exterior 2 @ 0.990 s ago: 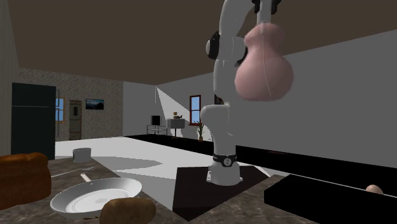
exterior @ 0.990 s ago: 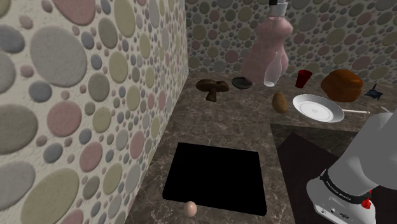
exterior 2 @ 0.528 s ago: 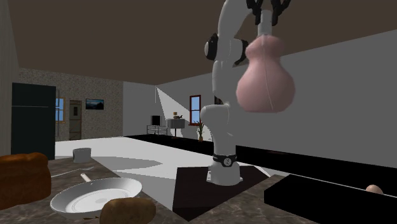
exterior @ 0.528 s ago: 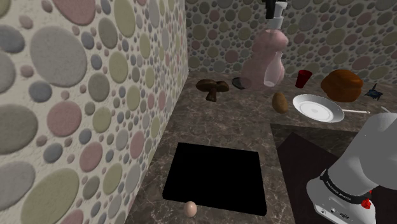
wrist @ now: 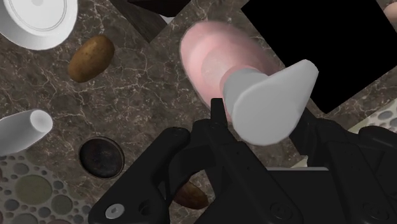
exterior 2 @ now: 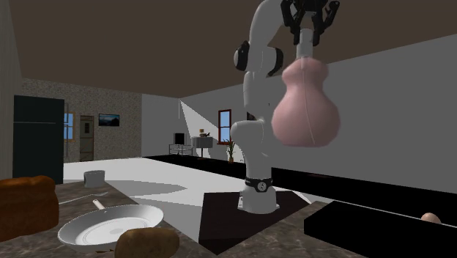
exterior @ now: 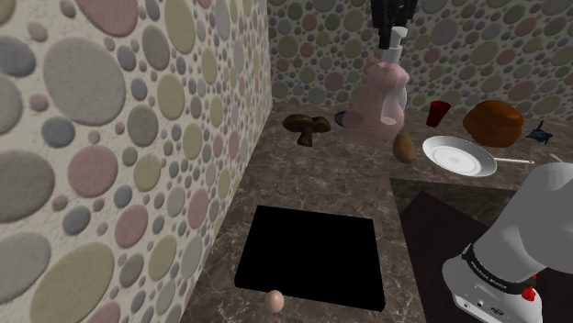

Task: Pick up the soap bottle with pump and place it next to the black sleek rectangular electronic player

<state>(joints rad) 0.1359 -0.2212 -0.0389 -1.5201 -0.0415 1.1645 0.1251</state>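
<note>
A pink, bulb-shaped soap bottle (exterior: 375, 103) with a white pump hangs in the air over the back of the dark marble counter (exterior: 303, 174). My black gripper (exterior: 393, 20) is shut on the pump's neck from above. In the second exterior view the fingers (exterior 2: 299, 28) clasp the pump stem over the pink bottle (exterior 2: 305, 106). In the wrist view the white pump head (wrist: 270, 95) sticks out between my gripper (wrist: 254, 137) fingers, with the pink bottle (wrist: 213, 54) beyond. A dark round disc (wrist: 102, 158) lies on the counter under the gripper, partly hidden behind the bottle in the shoulder view.
On the counter are a brown mushroom-shaped thing (exterior: 308, 126), a potato (exterior: 404, 147), a white plate (exterior: 459, 156), a red cup (exterior: 437, 113), a bread loaf (exterior: 493, 122), a whitish bottle (wrist: 25, 130) and a small dark angular object (exterior: 542, 133). A black rectangular electronic player and an egg (exterior: 274, 299) lie nearer.
The gripper has come down with the bottle and shifted a little to the shoulder view's left. The bottle now hangs straighter and lower over the counter's back.
</note>
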